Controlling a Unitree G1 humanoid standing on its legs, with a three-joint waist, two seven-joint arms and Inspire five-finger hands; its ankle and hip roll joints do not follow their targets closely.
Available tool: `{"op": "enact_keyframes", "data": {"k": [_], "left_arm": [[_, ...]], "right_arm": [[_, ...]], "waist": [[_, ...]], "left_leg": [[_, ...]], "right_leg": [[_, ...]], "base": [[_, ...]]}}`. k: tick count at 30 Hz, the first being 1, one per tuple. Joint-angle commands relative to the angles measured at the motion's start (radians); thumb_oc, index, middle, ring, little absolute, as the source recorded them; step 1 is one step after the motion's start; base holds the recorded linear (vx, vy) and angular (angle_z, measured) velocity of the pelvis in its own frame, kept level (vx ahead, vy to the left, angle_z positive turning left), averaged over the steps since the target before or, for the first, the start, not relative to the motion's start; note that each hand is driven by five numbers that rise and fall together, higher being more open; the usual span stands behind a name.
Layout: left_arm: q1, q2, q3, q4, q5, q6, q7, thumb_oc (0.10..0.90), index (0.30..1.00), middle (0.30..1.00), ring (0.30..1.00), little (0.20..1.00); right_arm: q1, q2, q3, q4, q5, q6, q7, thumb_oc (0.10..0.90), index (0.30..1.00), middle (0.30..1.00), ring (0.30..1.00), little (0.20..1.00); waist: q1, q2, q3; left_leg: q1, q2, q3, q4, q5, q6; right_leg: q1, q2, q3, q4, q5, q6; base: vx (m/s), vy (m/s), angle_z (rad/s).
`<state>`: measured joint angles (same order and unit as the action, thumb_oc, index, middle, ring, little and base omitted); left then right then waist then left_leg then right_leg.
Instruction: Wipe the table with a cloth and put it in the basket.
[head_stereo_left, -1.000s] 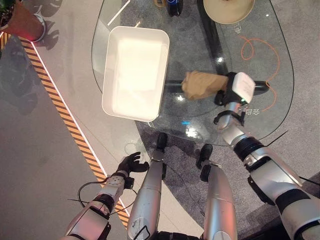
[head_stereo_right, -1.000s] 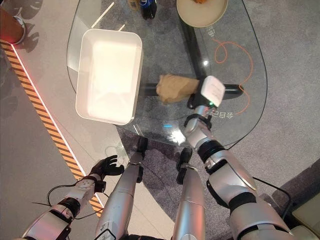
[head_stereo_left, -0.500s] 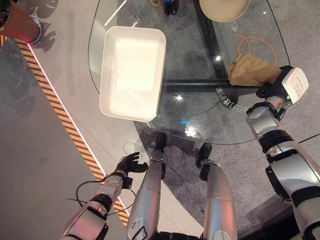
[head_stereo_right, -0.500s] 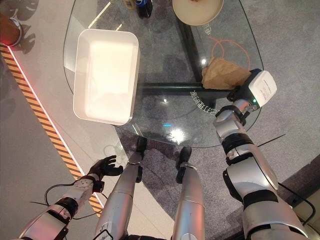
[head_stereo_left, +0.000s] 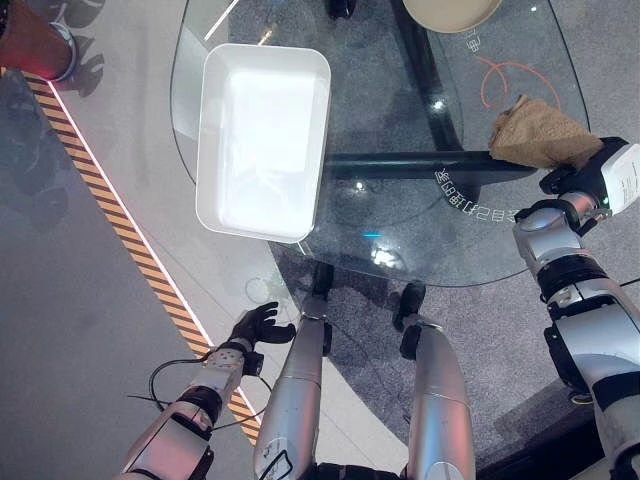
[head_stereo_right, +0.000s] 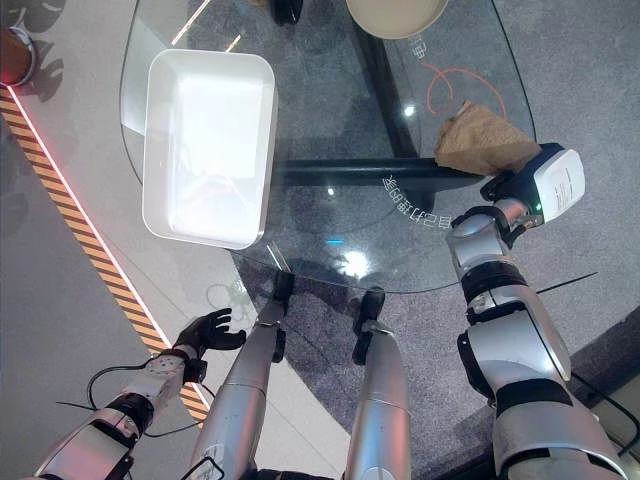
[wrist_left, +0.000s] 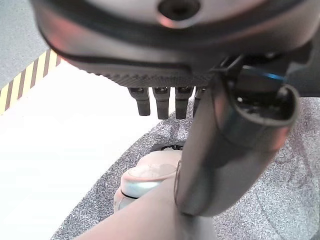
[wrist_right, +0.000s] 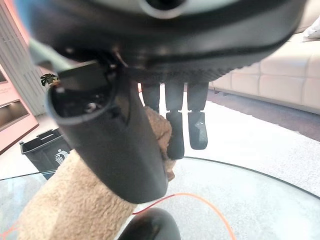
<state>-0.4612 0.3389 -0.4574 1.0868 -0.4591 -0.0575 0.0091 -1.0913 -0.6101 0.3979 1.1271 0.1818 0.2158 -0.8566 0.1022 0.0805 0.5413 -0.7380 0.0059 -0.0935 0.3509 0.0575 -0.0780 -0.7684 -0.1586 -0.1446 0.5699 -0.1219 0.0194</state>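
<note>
Right hand (head_stereo_left: 585, 180) apparently gripping cloth (head_stereo_left: 540, 135) on table (head_stereo_left: 400, 250) edge.

The right arm was extended forward at the robot's right, with the right hand (head_stereo_right: 520, 180) held at the far right edge of the worktop (head_stereo_right: 400, 120); its thumb and fingers (wrist_right: 175, 135) were closed on the cloth (head_stereo_right: 480, 140). The left arm was hung low beside the body, the left hand (head_stereo_right: 205, 330) loosely spread over the floor and nothing held.

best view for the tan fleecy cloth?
Left eye view: the whole tan fleecy cloth lies on the glass table under the right hand. Right eye view matches. Right wrist view crops it close.
</note>
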Motion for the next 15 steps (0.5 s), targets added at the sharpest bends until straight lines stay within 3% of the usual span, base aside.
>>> {"op": "enact_keyframes", "data": {"k": [1,15], "left_arm": [[0.077,0.015,-0.001,0.024,-0.017,0.002,-0.012,0.800,0.900,0.900,0.900,0.900],[0.070,-0.017,0.002,0.039,0.006,-0.025,-0.007,0.800,0.900,0.900,0.900,0.900]], "right_arm": [[-0.102,-0.124,0.045,-0.090,-0.062,-0.082,-0.035,0.100,0.300,0.300,0.300,0.200],[-0.090,0.036,0.199,-0.288,-0.215,-0.051,0.146,0.100,0.300,0.300,0.300,0.200]], "waist": [[-0.014,0.020,-0.021],[-0.005,0.025,-0.021]], "left_leg": [[0.025,-0.026,0.088,0.050,-0.067,0.095],[0.030,-0.038,0.090,0.038,-0.059,0.090]], "right_leg": [[0.029,0.047,0.017,-0.056,0.059,-0.004],[0.038,0.046,0.011,-0.075,0.059,-0.013]], "base": [[0.00,0.000,0.00],[0.00,0.000,0.00]]}}
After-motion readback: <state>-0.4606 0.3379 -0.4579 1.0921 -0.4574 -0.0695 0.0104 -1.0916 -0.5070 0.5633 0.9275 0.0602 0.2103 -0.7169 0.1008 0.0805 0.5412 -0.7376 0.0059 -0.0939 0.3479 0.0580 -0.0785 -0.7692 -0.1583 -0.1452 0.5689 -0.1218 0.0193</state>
